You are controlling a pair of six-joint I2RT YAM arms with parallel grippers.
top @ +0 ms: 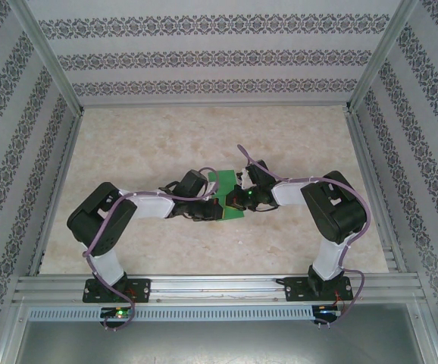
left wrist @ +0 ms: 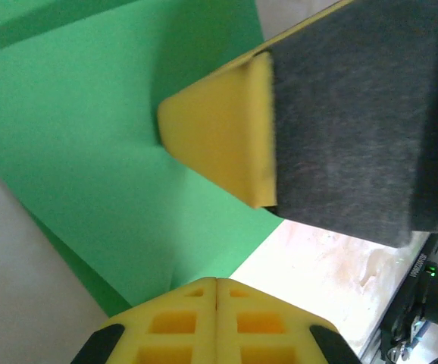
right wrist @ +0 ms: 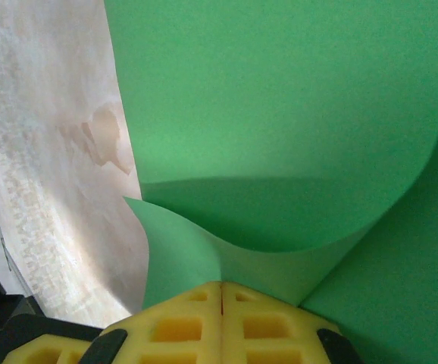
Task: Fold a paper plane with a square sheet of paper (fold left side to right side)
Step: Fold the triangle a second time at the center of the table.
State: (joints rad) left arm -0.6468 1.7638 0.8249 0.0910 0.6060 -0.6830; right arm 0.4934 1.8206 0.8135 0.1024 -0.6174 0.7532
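Observation:
The square sheet of paper (top: 225, 184) is bright green and lies mid-table between my two grippers. In the left wrist view it (left wrist: 90, 136) shows two layers, with a darker strip along its lower left edge. My left gripper (left wrist: 217, 280) (top: 212, 206) is shut, its tips pinching the sheet's near edge, where the paper puckers slightly. A yellow-padded finger (left wrist: 219, 129) of the right gripper rests on the sheet just beyond. My right gripper (right wrist: 221, 285) (top: 242, 199) is shut on a flap of the paper (right wrist: 280, 98), which curls up off the flat part into its tips.
The beige marbled table (top: 204, 136) spreads round the sheet. Patterned walls and aluminium frame rails (top: 219, 287) box it in on all sides. Both arms bend inward and nearly meet at the middle. A black part with a green light (left wrist: 431, 270) sits close on the right.

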